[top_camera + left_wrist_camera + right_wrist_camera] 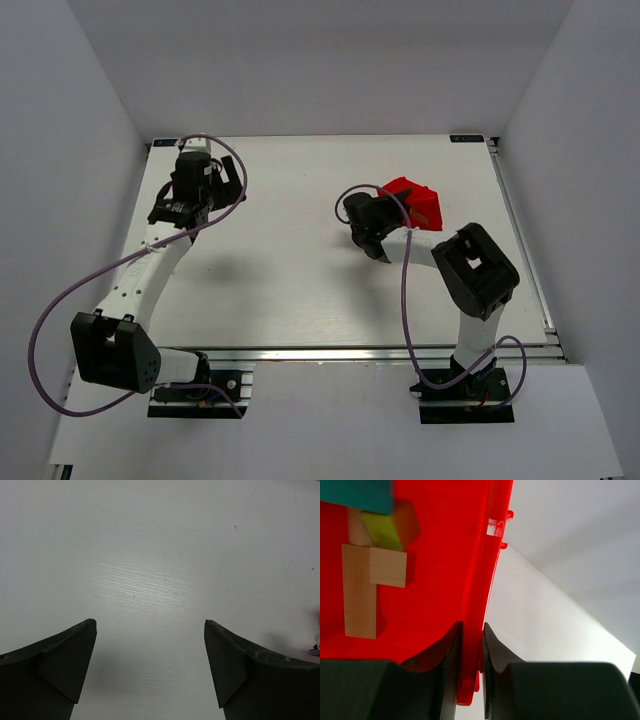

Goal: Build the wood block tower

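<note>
The wood blocks for the tower lie together inside a red plastic bin [415, 203]. In the right wrist view I see a long tan block [359, 592], a short tan block [387, 567] touching it, a lime-green block [382, 530] and a teal block [357, 495] at the top edge. My right gripper [471, 626] is shut on the bin's side wall [485, 555], one finger inside and one outside, with the bin tipped up off the table. My left gripper [150, 622] is open over bare white table at the far left, with nothing between its fingers.
The white table [290, 260] is bordered by grey walls on three sides. A metal rail runs along its right edge [525, 250]. Purple cables loop from both arms. The left arm's head [190, 185] sits near the back left corner.
</note>
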`<state>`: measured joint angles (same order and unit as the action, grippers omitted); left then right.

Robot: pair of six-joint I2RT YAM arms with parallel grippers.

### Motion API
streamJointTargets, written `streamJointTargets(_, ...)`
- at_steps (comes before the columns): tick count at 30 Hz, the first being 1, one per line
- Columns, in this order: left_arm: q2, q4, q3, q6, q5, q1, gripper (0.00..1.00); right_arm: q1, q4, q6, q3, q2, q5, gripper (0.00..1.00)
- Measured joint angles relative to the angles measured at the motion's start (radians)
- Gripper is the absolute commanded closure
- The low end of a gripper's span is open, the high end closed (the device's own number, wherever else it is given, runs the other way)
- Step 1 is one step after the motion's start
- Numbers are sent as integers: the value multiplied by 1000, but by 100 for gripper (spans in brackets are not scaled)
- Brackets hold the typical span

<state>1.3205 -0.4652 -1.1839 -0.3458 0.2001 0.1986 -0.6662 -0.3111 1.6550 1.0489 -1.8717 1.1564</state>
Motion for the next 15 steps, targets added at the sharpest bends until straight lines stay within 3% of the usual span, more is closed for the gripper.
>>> streamJointTargets(15, -6, 43, 30, 21, -57, -3, 2, -136, -82, 58, 2, -51, 101, 100)
